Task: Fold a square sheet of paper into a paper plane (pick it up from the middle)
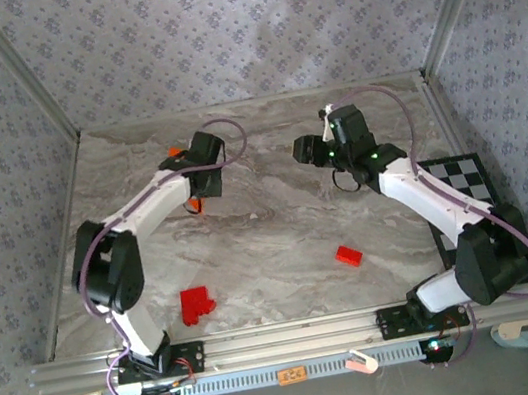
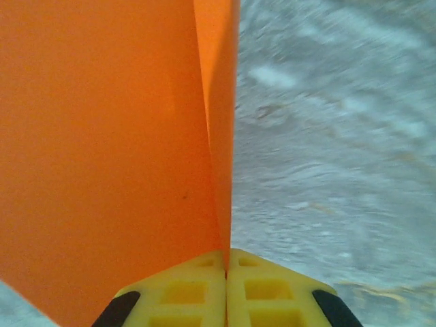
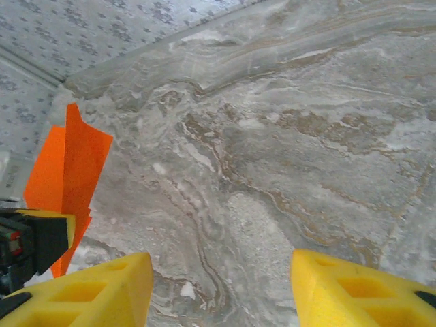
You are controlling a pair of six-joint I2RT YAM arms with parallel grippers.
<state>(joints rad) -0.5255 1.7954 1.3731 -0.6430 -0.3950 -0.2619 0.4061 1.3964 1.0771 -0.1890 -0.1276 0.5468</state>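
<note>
The square sheet of paper [image 2: 102, 136] is bright orange and folded along a crease into a narrow, pointed shape. My left gripper [image 2: 227, 255] is shut on a fold near its middle, its yellow jaws pressed together with the paper standing up between them. From above, a bit of the orange paper [image 1: 173, 152] peeks out beside the left gripper [image 1: 199, 163] at the back left. My right gripper [image 3: 221, 272] is open with only bare table between its fingers. It hovers to the right of the paper [image 3: 75, 163], apart from it. The right gripper [image 1: 306, 148] faces the left one across a gap.
Red plastic blocks lie near the front: a cluster [image 1: 196, 305] at the left and a single one [image 1: 348, 255] right of centre. A black-and-white chequered board [image 1: 459, 180] sits at the right edge under the right arm. Patterned walls enclose the marble table [image 1: 269, 227].
</note>
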